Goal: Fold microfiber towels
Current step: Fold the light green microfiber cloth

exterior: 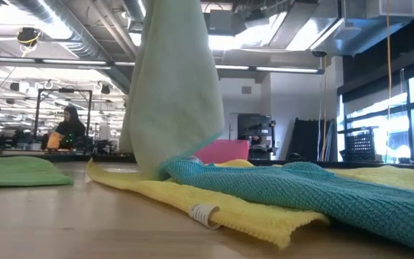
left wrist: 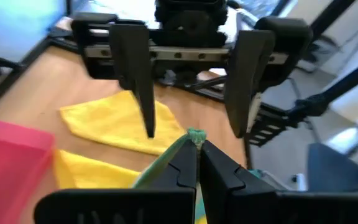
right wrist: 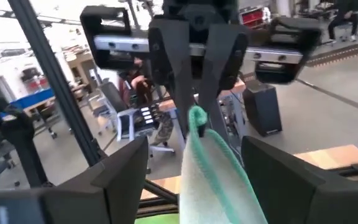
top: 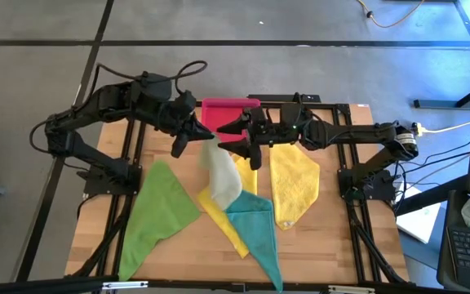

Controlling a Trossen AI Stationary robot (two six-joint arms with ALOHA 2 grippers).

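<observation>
Just now the left gripper (left wrist: 196, 163) pinches a corner of the pale olive towel (top: 223, 178), which hangs below it onto a yellow towel (top: 223, 219), while the right gripper (left wrist: 191, 127) faces it, fingers wide.

Both arms were dark, near-black, built of chunky jointed segments mounted on black frame rails at the sides of the wooden table (top: 333, 245). The left arm (top: 104, 106) carried a looping black cable above its forearm, on the side away from the table. The right arm (top: 357, 135) showed a pale fitting with a light-coloured cable near its base joint at the table's edge. The left gripper (left wrist: 196, 163) had two matte black, wedge-shaped fingers tapering to narrow tips. The right gripper (left wrist: 191, 118) had two long, black, blade-like fingers hung from a silvery cross rail with a row of small dark screws, beneath a black housing.
</observation>
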